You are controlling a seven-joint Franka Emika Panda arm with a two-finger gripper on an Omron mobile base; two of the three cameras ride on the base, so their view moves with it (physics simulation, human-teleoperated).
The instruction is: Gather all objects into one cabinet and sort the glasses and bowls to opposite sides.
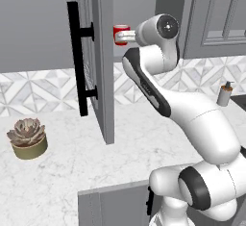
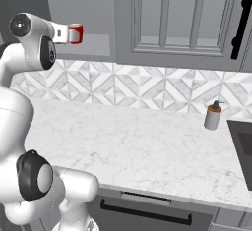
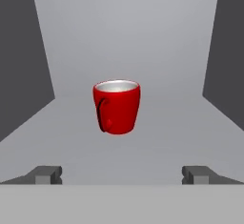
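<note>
So the arm is reaching up into the open wall cabinet [image 1: 144, 8], and the hand view looks straight at the red mug [image 3: 116, 106] sitting upright on the grey shelf [image 3: 157, 142], roughly in the middle between the two side walls, handle turned toward the left of that view. The gripper [image 3: 122, 174] has its fingers spread wide with nothing between them; the two dark fingertips [image 3: 46, 174] sit well apart at the bottom, and the mug is further back on the shelf, clear of both, so it's let go and not touching anything. From the left base view the mug [image 1: 121, 34] peeks out just past the edge of the open cabinet door [image 1: 98, 56], the one with the long black bar handle [image 1: 77, 56], with the wrist right beside it. The right base view shows the mug [image 2: 75, 33] on the shelf right at the end of the hand. Down on the marble counter [image 1: 62, 172] there's a little succulent in a pot [image 1: 28, 137] off to the left and a soap dispenser [image 2: 213, 115] near the backsplash.
</note>
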